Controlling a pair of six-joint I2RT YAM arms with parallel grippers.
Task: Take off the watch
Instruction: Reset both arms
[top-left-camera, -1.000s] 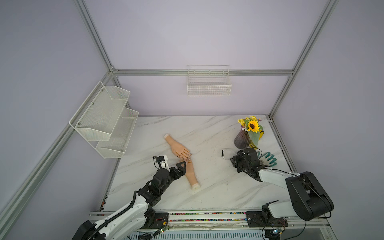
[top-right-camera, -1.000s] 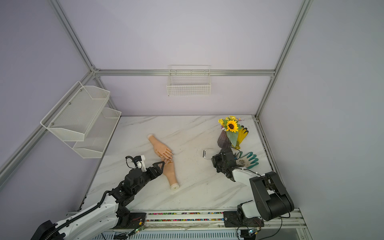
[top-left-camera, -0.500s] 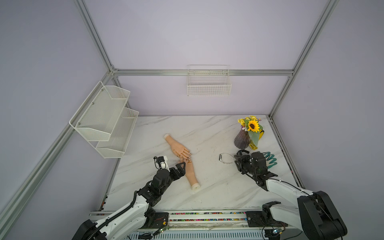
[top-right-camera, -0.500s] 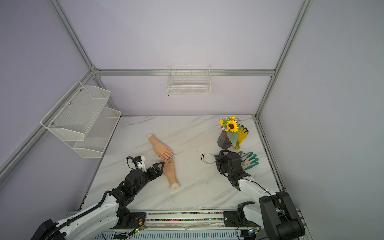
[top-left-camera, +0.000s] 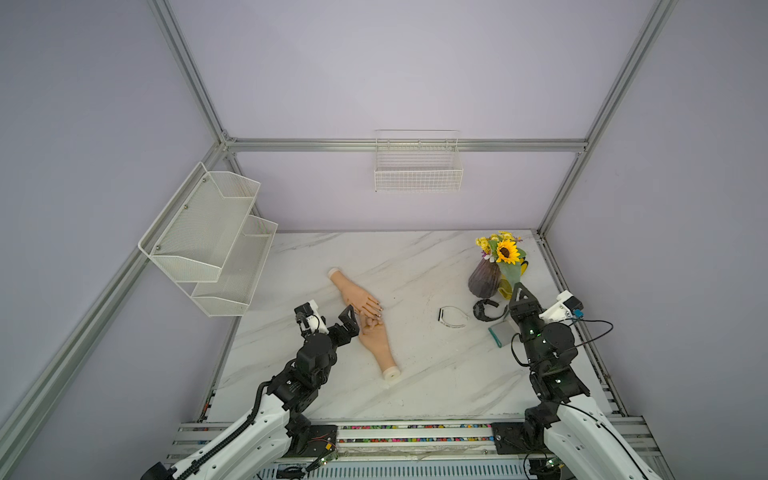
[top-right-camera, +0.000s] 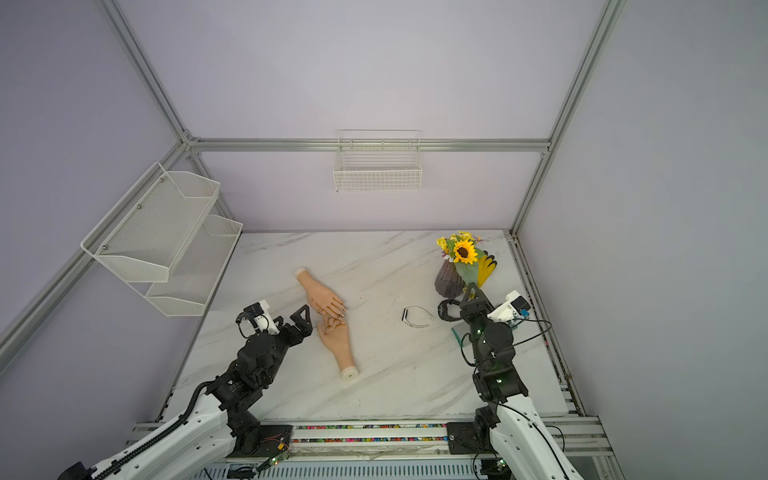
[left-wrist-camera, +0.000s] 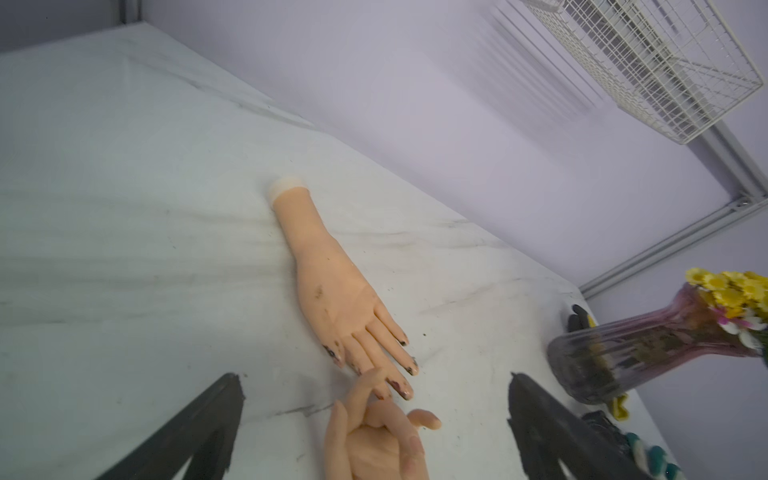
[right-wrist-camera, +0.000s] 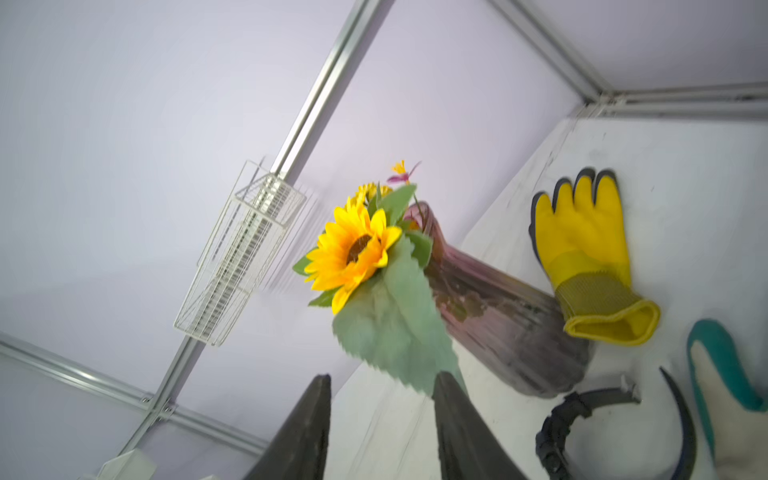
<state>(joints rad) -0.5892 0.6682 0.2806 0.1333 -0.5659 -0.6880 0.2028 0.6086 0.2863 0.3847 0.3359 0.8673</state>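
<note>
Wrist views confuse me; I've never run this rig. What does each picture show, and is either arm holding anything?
Two robot arms stand at the near edge of a marble table. The top views look down from two overhead cameras; each wrist view looks out between its arm's own jaws, the dark wedges. The left gripper is open, pointed at two dummy hands with fingertips meeting and wrists bare. The right gripper is open and empty, facing a vase of flowers. Near the vase lie a black watch, a thin band, a yellow glove and a teal glove. Nothing is held.
</note>
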